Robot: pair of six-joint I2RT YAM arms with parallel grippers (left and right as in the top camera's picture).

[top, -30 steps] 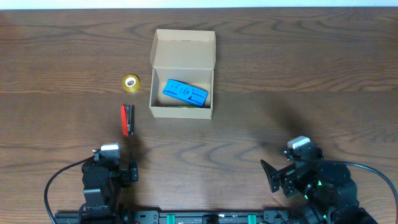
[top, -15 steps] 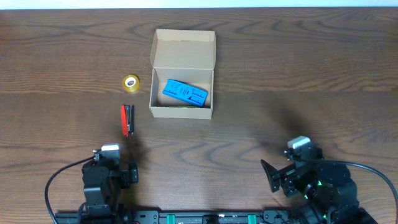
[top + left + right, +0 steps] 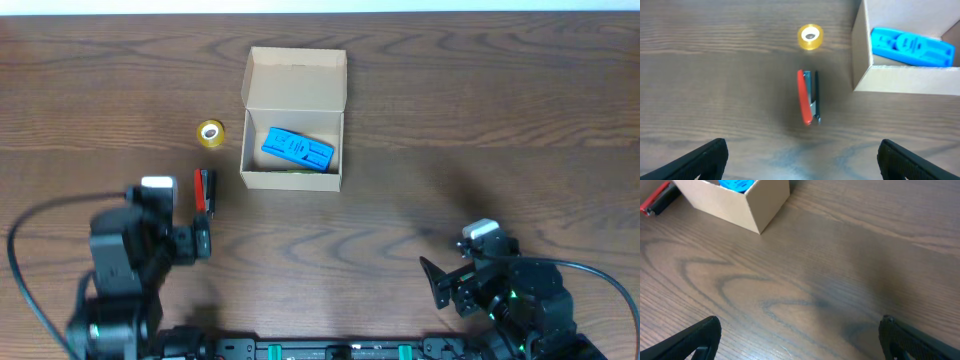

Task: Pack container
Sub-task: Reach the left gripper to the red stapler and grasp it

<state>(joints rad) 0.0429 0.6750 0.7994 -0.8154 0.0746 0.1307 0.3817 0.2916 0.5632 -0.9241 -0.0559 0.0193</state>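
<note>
The tan cardboard container stands open at the table's middle back, flap lid up, with a blue plastic item inside. It also shows in the left wrist view and the right wrist view. A red and black stapler lies left of it, seen ahead of my jaws in the left wrist view. A yellow tape roll lies beyond it. My left gripper is open and empty, just short of the stapler. My right gripper is open and empty near the front right.
The dark wooden table runs to a pale edge at the back. The arm bases and a black rail line the front edge.
My left arm has moved up from the front edge toward the stapler. The right arm, container, stapler and tape roll have not moved.
</note>
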